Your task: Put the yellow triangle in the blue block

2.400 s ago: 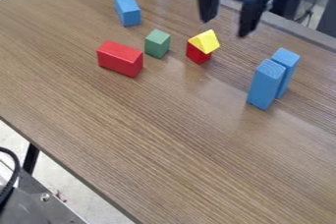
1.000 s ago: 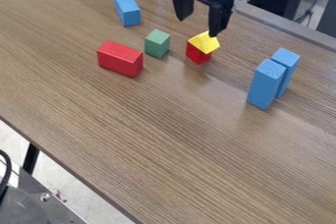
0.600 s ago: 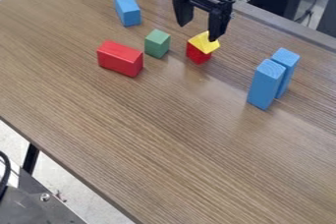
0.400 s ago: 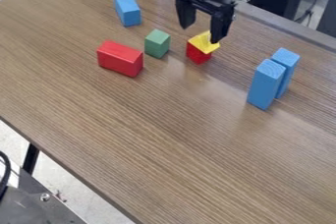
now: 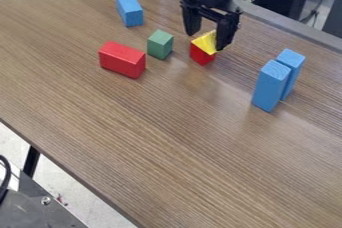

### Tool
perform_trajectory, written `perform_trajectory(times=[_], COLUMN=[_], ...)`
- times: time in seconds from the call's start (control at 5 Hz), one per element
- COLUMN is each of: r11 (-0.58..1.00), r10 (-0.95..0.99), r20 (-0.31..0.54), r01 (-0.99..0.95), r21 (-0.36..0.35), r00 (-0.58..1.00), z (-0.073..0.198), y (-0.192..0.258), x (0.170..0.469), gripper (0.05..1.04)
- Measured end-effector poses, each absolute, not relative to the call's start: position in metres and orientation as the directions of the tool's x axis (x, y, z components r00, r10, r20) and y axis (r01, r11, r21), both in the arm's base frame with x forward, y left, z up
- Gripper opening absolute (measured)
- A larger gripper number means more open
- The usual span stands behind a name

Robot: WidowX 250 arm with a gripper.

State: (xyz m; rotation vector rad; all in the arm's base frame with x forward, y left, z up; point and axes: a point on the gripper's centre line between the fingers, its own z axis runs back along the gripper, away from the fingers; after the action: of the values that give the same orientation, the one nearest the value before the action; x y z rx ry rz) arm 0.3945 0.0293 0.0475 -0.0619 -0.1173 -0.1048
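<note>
Your hand [image 5: 207, 40] is open, its two black fingers apart on either side of the yellow triangle [image 5: 203, 43], the nearer one overlapping it in view. That triangle sits on top of the red cube [image 5: 202, 56], just to the right of the green cube [image 5: 159, 45]; it's smooth and flat-faced, with a sloping side toward you, but you can't tell its long axis for certain with the finger over it. Well to the right of the green cube, two blue blocks [image 5: 270, 86] stand upright close together, long axes vertical, the nearer with wood grain on its end. Left of the green cube you have a smooth red rectangular block [image 5: 122, 60] lying on its side, and beyond the cube, toward the upper left, a blue rectangular block [image 5: 129, 8], all on the wood-grained desk [image 5: 147, 137].
</note>
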Motion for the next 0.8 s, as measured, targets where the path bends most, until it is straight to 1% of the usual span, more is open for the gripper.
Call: perform_trajectory(times=[0.2, 0.4, 0.6, 0.8], r11=[0.993, 0.994, 0.993, 0.991], r10=[-0.087, -0.082, -0.080, -0.084], r20=[0.093, 0.100, 0.084, 0.116], r01=[0.094, 0.089, 0.086, 0.095], r21=[-0.066, -0.070, -0.077, -0.091], r00=[0.992, 0.992, 0.993, 0.990], z=[0.035, 0.035, 0.034, 0.054], y=[0.029, 0.029, 0.028, 0.021], x=[0.396, 0.397, 0.392, 0.391], gripper=[0.825, 0.732, 0.732, 0.732])
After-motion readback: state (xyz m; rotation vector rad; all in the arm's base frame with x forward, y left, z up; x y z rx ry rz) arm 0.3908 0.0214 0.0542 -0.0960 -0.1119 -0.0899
